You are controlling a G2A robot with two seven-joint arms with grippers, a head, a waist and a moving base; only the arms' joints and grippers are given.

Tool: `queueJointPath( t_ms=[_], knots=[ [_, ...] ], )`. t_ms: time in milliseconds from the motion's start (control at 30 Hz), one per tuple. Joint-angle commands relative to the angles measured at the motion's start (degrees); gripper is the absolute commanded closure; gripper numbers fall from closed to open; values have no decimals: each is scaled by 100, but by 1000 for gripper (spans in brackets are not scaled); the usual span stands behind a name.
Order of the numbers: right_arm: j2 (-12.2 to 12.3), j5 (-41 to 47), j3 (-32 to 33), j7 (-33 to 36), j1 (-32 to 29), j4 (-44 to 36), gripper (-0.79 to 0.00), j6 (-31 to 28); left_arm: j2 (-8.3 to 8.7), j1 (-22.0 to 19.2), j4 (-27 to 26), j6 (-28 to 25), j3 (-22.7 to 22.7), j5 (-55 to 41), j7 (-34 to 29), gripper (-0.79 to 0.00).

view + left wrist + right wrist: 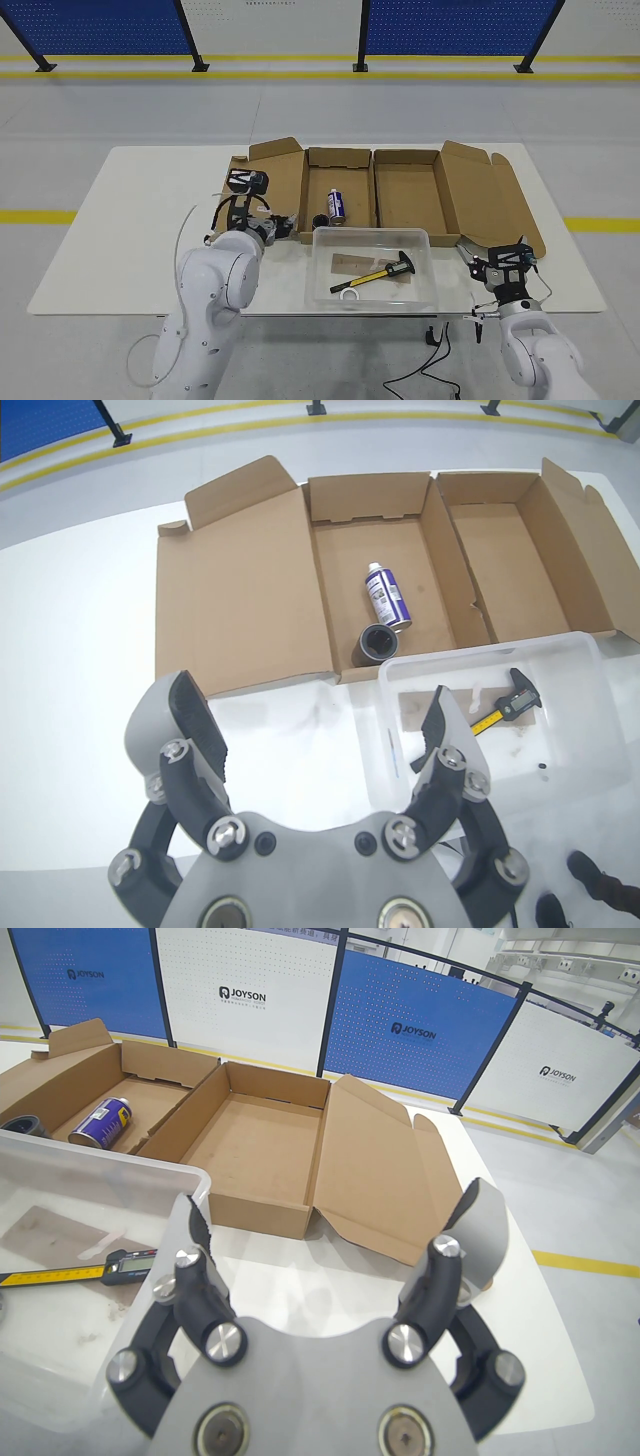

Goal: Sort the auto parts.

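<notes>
Yellow-and-black digital caliper (517, 700) lies flat in the clear plastic bin (480, 647), apparently still to be sorted. Just beyond, a blue spray can (387, 597) and a black cylindrical sleeve (375, 645) lie in the left brown cardboard box (370, 495). Left gripper (310, 700) and right gripper (332, 1208) flank the bin, fingers spread, holding nothing. The thin caliper could slip from a pinch, or a finger could catch the bin wall.
</notes>
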Motion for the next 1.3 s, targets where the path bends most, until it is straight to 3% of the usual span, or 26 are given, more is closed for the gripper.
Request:
queueJointPath(
  t_ms=[0,167,700,867,1067,1200,1267],
  knots=[
    [0,0,0,0,0,0,-785,0,20,262,-215,55,-151,29,53,-785],
    [0,0,0,0,0,0,-785,0,51,673,-317,173,-388,69,40,-785],
    [0,-16,-9,-4,15,-33,-785,-16,51,673,-317,173,-388,69,40,-785],
    [35,-507,-36,219,165,-289,-785,-447,51,673,-317,173,-388,69,40,-785],
    [77,-536,-11,1152,537,-821,-785,-1154,51,673,-317,173,-388,69,40,-785],
    [94,-51,-78,2528,921,-1098,-785,-1623,51,673,-317,173,-388,69,40,-785],
    [93,609,-205,3434,1192,-1089,-785,-1922,51,673,-317,173,-388,69,40,-785]
  ],
)
